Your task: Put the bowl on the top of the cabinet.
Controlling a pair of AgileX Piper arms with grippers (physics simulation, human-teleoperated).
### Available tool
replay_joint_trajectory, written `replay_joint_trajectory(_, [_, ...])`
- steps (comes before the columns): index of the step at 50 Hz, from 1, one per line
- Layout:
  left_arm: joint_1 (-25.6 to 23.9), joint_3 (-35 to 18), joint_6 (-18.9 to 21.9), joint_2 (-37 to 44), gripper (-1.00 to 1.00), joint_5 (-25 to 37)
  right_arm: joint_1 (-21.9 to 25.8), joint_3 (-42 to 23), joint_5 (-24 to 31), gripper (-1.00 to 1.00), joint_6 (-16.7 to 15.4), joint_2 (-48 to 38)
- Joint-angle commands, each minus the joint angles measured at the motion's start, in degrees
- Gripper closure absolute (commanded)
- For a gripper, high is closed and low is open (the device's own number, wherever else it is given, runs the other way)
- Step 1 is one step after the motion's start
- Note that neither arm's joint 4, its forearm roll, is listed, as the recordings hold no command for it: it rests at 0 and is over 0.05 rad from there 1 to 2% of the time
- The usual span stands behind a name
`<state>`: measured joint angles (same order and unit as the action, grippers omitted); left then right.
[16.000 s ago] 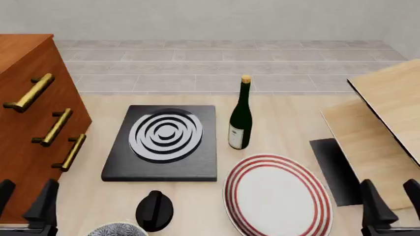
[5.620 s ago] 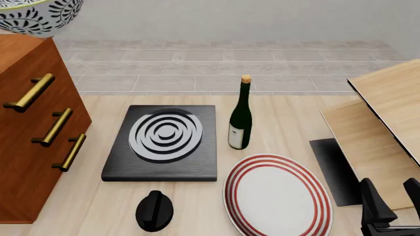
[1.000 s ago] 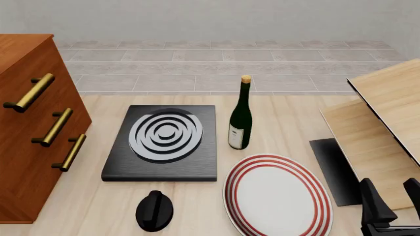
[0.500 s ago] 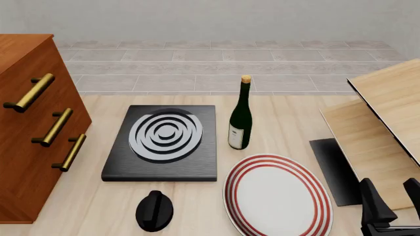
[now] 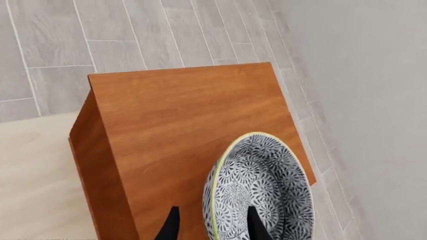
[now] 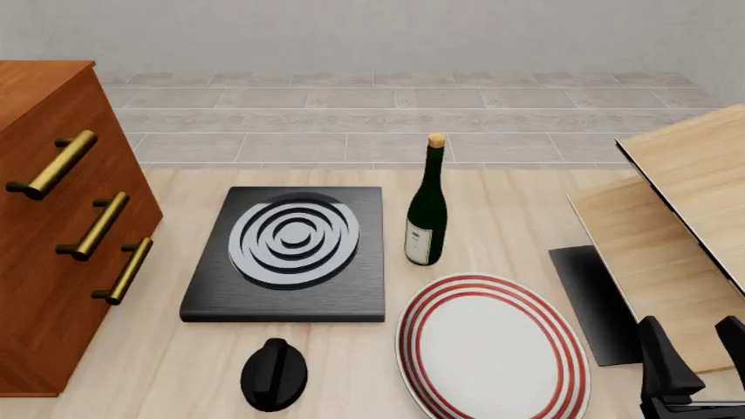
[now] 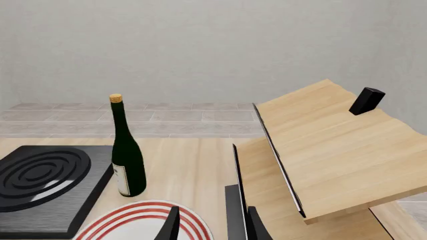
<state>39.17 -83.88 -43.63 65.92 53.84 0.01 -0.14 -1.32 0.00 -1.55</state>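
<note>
Black stove with grey coil, frame centre-left. Green wine bottle upright just right of it. Red-ringed white plate lower right. Black knob below stove. Pale boards far right.

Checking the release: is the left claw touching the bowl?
Cannot tell. The left wrist view shows the left claw straddling the bowl's rim over the cabinet, but contact isn't plain.

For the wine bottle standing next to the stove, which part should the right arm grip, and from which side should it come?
Best is probably the wide lower body of the wine bottle, approached level from the arms' own side, a little to the right. It stands upright and is round, so the right gripper's fingers can close across it. The stove lies on the bottle's left and the plate lies low in front, so pass above the plate.
</note>
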Motion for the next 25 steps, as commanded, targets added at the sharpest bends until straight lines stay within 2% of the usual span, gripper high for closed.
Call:
replay_joint_trajectory(1, [-0.19, -0.31, -1.16, -3.65, -1.00, 1.25, 0.01, 0.00, 0.00, -1.00, 0.00, 0.00])
replay_joint_trajectory(16, [-1.47, 0.22, -3.61, -13.44, -1.00, 4.67, -0.01, 0.00, 0.00, -1.00, 0.00, 0.01])
replay_joint_trajectory(25, [-1.27, 0.88, -3.48, -16.90, -1.00, 5.90, 0.01, 0.00, 0.00, -1.00, 0.00, 0.00])
